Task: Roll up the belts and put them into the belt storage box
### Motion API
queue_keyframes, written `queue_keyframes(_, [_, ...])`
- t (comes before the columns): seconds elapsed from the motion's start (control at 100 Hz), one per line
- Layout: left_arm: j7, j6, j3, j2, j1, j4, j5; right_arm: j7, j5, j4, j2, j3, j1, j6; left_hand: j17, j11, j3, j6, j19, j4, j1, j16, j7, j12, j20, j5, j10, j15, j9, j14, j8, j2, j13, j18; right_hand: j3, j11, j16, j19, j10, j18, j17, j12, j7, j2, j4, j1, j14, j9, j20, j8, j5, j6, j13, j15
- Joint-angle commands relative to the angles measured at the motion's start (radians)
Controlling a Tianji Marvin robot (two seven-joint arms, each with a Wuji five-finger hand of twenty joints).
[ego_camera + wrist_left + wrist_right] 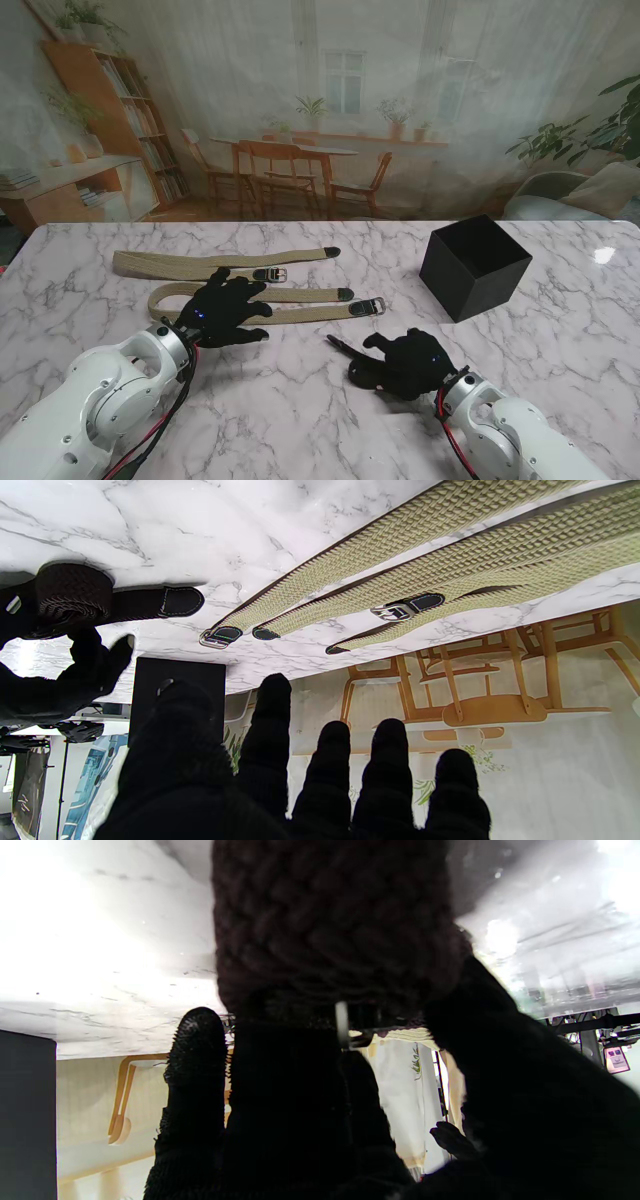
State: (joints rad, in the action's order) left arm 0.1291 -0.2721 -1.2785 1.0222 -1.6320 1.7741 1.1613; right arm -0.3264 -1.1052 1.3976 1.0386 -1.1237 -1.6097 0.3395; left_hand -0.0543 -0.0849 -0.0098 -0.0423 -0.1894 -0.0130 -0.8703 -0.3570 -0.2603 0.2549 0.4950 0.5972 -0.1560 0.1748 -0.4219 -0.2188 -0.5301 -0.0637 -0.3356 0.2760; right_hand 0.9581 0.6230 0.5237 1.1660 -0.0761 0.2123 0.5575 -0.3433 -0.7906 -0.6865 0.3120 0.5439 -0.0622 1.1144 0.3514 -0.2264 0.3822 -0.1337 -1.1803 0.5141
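Note:
Two beige woven belts lie flat on the marble table, left of centre: one farther from me [170,263] and a doubled one nearer [305,295] with a metal buckle [373,306]. My left hand [228,308] is open, its fingers [330,760] spread over the nearer belt's looped end. A dark brown belt, rolled into a coil [330,925], sits in my right hand [405,362], which is shut on it. The coil's loose tail [338,346] pokes out toward the left along the table. The black storage box [474,265] stands farther from me, right of centre.
The left wrist view shows the beige belts [425,540], the dark coil [75,597] and the box [175,690]. White marble table [300,420] spreads around both hands. A backdrop printed with a room scene closes off the far edge.

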Motion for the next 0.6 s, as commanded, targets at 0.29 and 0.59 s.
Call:
queue_keyframes(0.29, [0.018,0.002,0.005,0.0,0.002,0.0,-0.001,0.025,0.021,-0.004,0.006,0.017,-0.007,-0.054,0.014,0.007,-0.015,-0.004,0.043,-0.003,0.013,-0.008,-0.007,0.009,0.009,0.021,-0.003,-0.025,0.0,0.009,-0.007,0.04,0.019,0.041,0.119,0.171,0.059,0.028,0.14,0.041,0.03,-0.131,-0.293,0.026,-0.048,0.144,0.056,0.11,-0.003,0.041,0.263,0.273,-0.069,0.117])
queue_keyframes(0.59, [0.021,0.002,0.006,-0.001,0.004,0.0,-0.001,0.036,0.022,-0.008,0.005,0.025,-0.007,-0.066,0.014,0.007,-0.015,-0.004,0.043,-0.003,0.014,-0.008,-0.007,0.009,0.009,0.021,-0.002,-0.025,0.001,0.009,-0.007,0.039,0.019,0.041,-0.021,0.186,0.048,0.019,0.115,0.05,-0.004,-0.133,0.13,-0.012,-0.165,-0.083,0.037,0.059,-0.003,-0.011,0.006,-0.052,-0.05,0.092])
